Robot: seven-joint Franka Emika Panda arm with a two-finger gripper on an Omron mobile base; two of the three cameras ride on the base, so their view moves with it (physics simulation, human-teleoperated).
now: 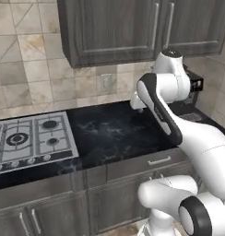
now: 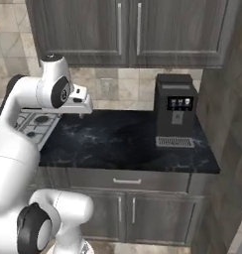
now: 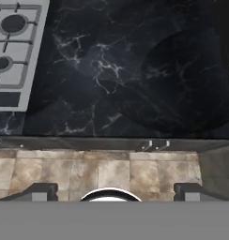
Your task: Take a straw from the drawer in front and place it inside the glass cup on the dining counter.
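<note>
My gripper [image 3: 115, 192] hangs high over the black marble counter with the gas hob, looking straight down. Its two fingertips [image 3: 39, 192] stand far apart with nothing between them, so it is open. In the left base view the gripper [image 1: 137, 105] sits at the end of the raised arm, and in the right base view the gripper [image 2: 82, 113] is above the counter's left part. The drawer [image 2: 127, 181] with its small silver bar handle [image 1: 159, 161] is shut just under the counter edge. The straw, the glass cup and the dining counter are out of view.
A gas hob [image 1: 31, 136] takes the counter's left end. A black coffee machine [image 2: 175, 111] stands at the right, beside a tiled wall. Upper cabinets [image 1: 114, 27] hang above. Lower cabinet doors [image 2: 143, 216] sit below the drawer.
</note>
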